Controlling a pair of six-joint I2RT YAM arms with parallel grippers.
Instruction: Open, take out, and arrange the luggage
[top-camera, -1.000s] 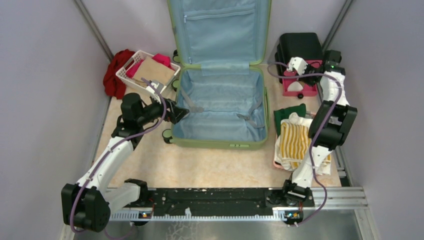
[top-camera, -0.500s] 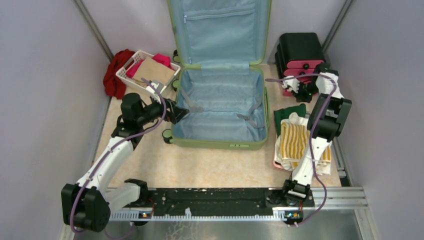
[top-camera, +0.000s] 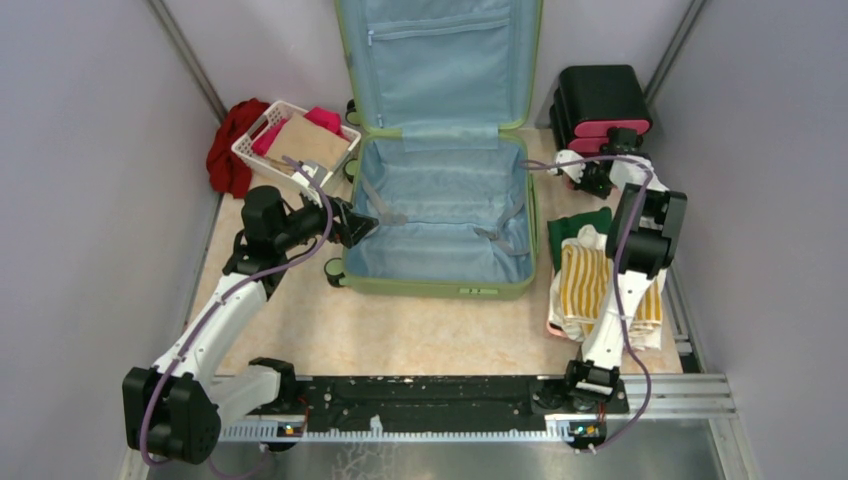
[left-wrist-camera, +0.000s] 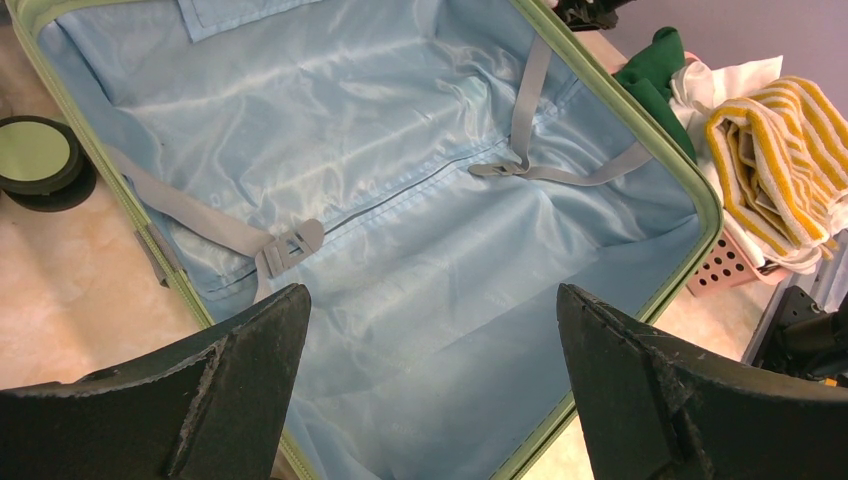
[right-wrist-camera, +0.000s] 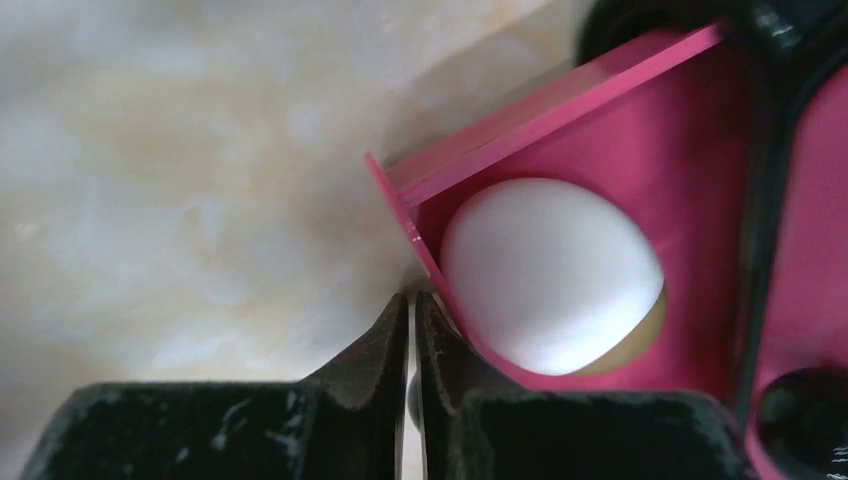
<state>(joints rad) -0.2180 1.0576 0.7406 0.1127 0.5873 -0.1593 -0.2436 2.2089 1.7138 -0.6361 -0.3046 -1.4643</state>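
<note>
Both hands are empty: the closed right hand (right-wrist-camera: 412, 310) is close beside the edge of the pink drawer (right-wrist-camera: 640, 130) just ahead, while the luggage (left-wrist-camera: 400, 150) lies below the wide-open left hand (left-wrist-camera: 430, 295).

Right tool (right-wrist-camera: 411, 318) at 6 o'clock, fingers pressed together, tips just beside the near corner of a pink drawer (right-wrist-camera: 600, 130); contact cannot be confirmed. The drawer, from 1 to 4 o'clock, holds a white rounded object (right-wrist-camera: 550, 270). Black casing (right-wrist-camera: 790, 70) borders it. Pale mottled worktop (right-wrist-camera: 180, 180) from 8 to 12 o'clock.
</note>
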